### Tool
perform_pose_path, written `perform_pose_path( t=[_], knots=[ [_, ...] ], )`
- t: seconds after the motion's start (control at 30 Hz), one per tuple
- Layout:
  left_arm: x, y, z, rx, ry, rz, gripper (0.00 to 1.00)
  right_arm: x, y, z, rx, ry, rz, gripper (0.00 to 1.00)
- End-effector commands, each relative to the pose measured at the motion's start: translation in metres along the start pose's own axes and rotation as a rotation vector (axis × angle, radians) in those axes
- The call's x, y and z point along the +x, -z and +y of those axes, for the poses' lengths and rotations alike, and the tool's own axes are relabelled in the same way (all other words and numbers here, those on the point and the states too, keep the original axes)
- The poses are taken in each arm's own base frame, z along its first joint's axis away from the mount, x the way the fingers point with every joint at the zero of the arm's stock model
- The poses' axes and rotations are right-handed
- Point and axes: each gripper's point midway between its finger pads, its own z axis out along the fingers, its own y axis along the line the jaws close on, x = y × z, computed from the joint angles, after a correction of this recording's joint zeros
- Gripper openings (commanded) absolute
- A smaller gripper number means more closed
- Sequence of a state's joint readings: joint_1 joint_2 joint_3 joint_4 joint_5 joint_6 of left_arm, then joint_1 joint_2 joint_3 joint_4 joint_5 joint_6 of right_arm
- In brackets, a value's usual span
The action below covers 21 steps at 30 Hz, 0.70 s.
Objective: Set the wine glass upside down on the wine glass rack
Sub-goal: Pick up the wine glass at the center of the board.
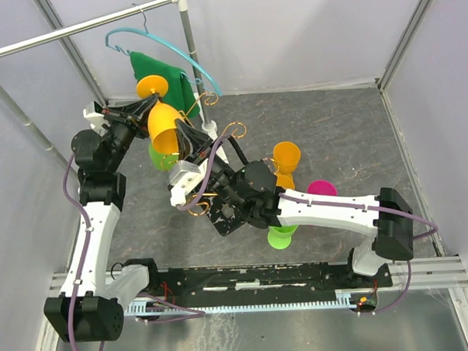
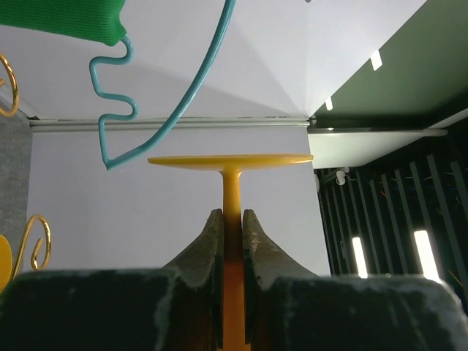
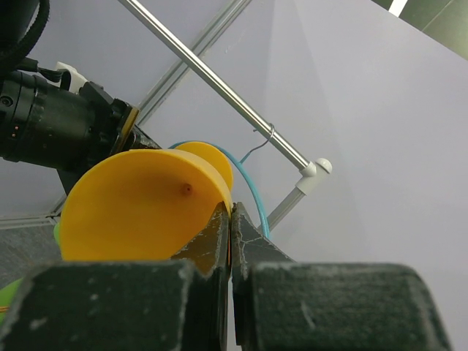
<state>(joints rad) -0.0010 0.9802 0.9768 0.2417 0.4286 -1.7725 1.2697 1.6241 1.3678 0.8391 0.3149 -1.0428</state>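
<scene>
From the top external view, an orange, smooth plastic wine glass (image 1: 163,126) is held above the grey mottled counter (image 1: 333,124), in front of a green cloth (image 1: 156,70) draped on a teal hanger (image 1: 174,50). Its flat round foot is turned toward the back wall and its flared bowl toward the arms. The left gripper (image 1: 147,108) is clamped on the thin stem, and the right gripper (image 1: 187,139) is pressed to the bowl's rim. The wine glass rack (image 1: 233,130), made of thin gold wire ending in curled scrolls, is seen just beside the glass on its right, largely hidden by the arms. An orange glass (image 1: 286,158), a pink glass (image 1: 321,189) and a green glass (image 1: 282,235) are seen near it. A white tubular rail (image 1: 80,27) is seen overhead.

In the left wrist view, the stem of the wine glass (image 2: 230,159) is squeezed between the worn, dark pads of the left gripper (image 2: 232,219), with the disc-shaped foot seen edge-on beyond them. The hanger's bent wire (image 2: 197,88) and a gold scroll (image 2: 36,241) are visible.

In the right wrist view, the thin rim of the wine glass (image 3: 139,205) is pinched between the closed fingers of the right gripper (image 3: 229,212); the smooth conical inside of the bowl is shown.
</scene>
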Motion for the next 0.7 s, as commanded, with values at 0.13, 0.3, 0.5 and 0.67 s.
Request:
perform_pose_path(
  t=[0.13, 0.3, 0.5, 0.67],
  knots=[
    [0.024, 0.004, -0.019, 0.145, -0.143, 0.134, 0.03, 0.006, 0.017, -0.012, 0.011, -0.028, 0.049, 0.01],
    [0.022, 0.004, -0.02, 0.192, -0.216, 0.129, 0.03, 0.02, 0.031, -0.02, 0.034, -0.017, 0.124, 0.13],
    [0.01, 0.008, -0.041, 0.227, -0.467, 0.081, 0.03, 0.041, 0.057, -0.034, 0.036, -0.009, 0.253, 0.25],
    [-0.002, 0.011, -0.036, 0.138, -0.724, 0.029, 0.03, 0.055, 0.082, -0.049, 0.057, -0.014, 0.344, 0.43]
  ],
)
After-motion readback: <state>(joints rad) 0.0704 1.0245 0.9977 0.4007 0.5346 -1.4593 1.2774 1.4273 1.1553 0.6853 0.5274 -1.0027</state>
